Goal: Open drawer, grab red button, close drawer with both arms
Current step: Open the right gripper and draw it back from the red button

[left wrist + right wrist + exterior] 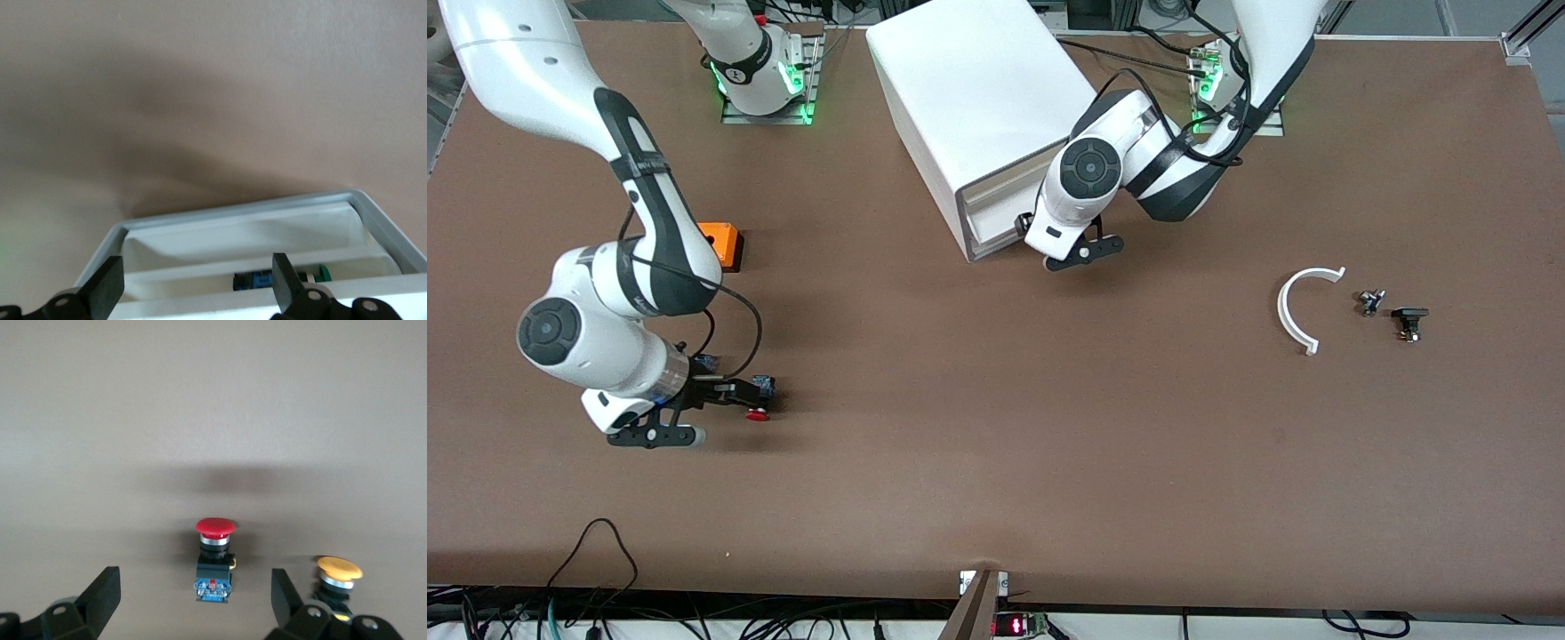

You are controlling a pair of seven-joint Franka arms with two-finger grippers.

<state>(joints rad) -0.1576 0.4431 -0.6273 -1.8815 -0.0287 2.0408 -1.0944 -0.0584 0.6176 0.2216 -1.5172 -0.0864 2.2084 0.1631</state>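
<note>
The button (215, 559), red cap and black-and-blue body, lies on its side on the brown table, also in the front view (758, 414). My right gripper (197, 600) (734, 391) is still high above it, open, both fingers clear of it. At the white cabinet (978, 98) my left gripper (1080, 253) (197, 287) is open in front of the drawers, holding nothing. The drawer (267, 263) shows as a white edge between the left fingers. Under that edge is a gap with a blue-bodied, green-capped part (313, 275) inside.
An orange-capped button (337, 573) lies close beside the red one. An orange cube (723, 242) sits by the right arm. Toward the left arm's end lie a white curved piece (1294, 311) and two small dark parts (1371, 300) (1409, 320).
</note>
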